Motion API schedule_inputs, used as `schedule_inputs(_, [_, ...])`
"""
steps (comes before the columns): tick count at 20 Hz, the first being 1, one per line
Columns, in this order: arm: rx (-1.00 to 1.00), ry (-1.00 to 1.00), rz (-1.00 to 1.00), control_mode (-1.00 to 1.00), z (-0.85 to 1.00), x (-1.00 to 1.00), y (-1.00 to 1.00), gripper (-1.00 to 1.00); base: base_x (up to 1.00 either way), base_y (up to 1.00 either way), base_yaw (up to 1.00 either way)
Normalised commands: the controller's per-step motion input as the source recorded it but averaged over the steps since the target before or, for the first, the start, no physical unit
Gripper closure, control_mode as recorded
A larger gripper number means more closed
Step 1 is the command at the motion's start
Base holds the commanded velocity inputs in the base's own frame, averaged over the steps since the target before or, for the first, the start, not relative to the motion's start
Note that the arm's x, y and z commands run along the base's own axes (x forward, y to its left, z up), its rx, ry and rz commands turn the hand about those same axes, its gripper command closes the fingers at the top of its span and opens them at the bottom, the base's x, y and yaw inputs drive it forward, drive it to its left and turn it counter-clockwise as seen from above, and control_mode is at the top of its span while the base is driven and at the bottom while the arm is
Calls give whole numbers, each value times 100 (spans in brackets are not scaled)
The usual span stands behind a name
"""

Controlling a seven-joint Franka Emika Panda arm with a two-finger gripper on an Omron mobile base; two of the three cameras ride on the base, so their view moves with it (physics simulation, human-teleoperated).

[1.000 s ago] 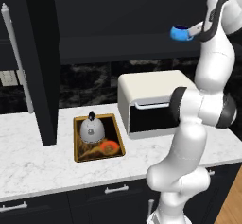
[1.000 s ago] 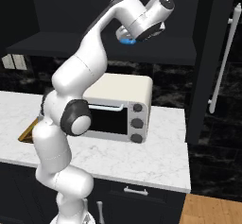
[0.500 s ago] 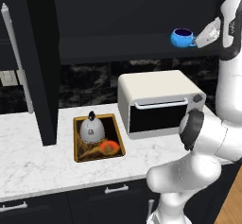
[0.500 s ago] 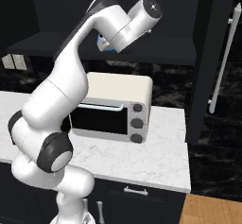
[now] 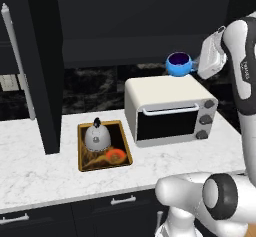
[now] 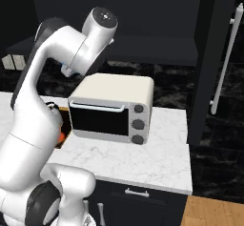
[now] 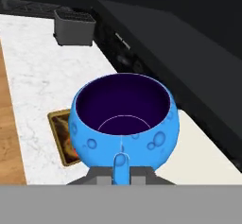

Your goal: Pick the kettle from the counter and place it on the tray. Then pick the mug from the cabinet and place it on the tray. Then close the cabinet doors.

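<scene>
One gripper (image 5: pixel 196 67) holds one blue mug (image 5: pixel 179 64) in the air by its side handle, jaws closed on it, above one cream toaster oven (image 5: pixel 170 109). In the hand view the mug (image 7: pixel 124 120) sits upright, its dark inside showing. Below and to the left, one tray (image 5: pixel 122 142) lies on the white counter (image 5: pixel 45 171), just beside the oven, and one grey kettle (image 5: pixel 97 135) stands on its far half. Farther back, the black cabinet (image 5: pixel 125 26) stands open, with two cabinet doors (image 5: pixel 42 66) swung out, one at each side, the other door (image 6: pixel 209 53) seen in the right base view.
</scene>
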Motion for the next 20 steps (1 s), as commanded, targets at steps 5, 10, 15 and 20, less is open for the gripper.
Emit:
schedule_inputs(5, [-13, 3, 1, -100, -66, -55, 100, 100, 0, 0, 0])
schedule_inputs(10, [-2, 9, 0, -100, -63, -28, 98, 100, 0, 0, 0])
schedule_inputs(15, [0, 14, 0, -100, -44, -16, 89, 100, 0, 0, 0])
schedule_inputs(20, [4, 20, 0, -100, -40, 4, 41, 100, 0, 0, 0])
